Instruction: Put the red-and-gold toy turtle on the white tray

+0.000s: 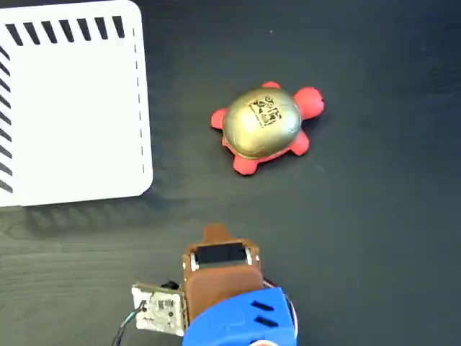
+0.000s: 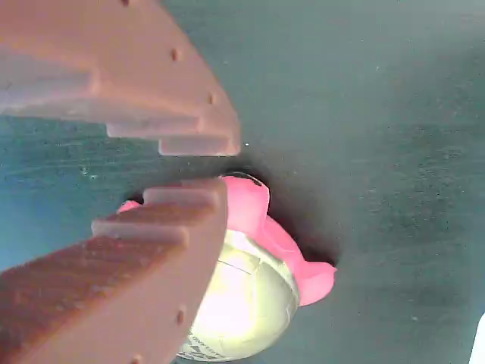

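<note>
The red-and-gold toy turtle (image 1: pixel 263 126) sits upright on the dark table, right of centre in the fixed view. Its gold shell shows a black printed mark and its red head points right. The white tray (image 1: pixel 72 108), with black slanted stripes, lies flat at the upper left with nothing on it. My gripper (image 1: pixel 216 233) hovers well below the turtle in that view, apart from it. In the wrist view the brown fingers (image 2: pixel 189 121) have their tips almost together and hold nothing. The turtle (image 2: pixel 250 280) lies beyond the gripper (image 2: pixel 208 171), partly hidden by the lower finger.
The blue and brown arm (image 1: pixel 230 303), with a small circuit board (image 1: pixel 160 310) at its side, fills the bottom middle of the fixed view. Bare dark wood-grain table (image 1: pixel 374 238) surrounds the turtle and separates it from the tray.
</note>
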Available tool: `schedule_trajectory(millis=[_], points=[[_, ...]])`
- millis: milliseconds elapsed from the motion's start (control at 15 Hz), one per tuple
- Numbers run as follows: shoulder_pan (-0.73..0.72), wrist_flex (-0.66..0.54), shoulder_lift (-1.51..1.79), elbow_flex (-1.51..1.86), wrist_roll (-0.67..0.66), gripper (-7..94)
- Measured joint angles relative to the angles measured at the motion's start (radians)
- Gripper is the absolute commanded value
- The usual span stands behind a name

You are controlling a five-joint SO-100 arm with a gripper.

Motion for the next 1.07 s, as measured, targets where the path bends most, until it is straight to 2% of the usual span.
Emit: schedule_trajectory(millis=[933, 1000, 1067], points=[[0.0, 0.0, 0.0, 0.0, 0.0, 0], [0.0, 0.0, 0.0, 0.0, 0.0, 3], [0.0, 0.0, 0.0, 0.0, 0.0, 12]])
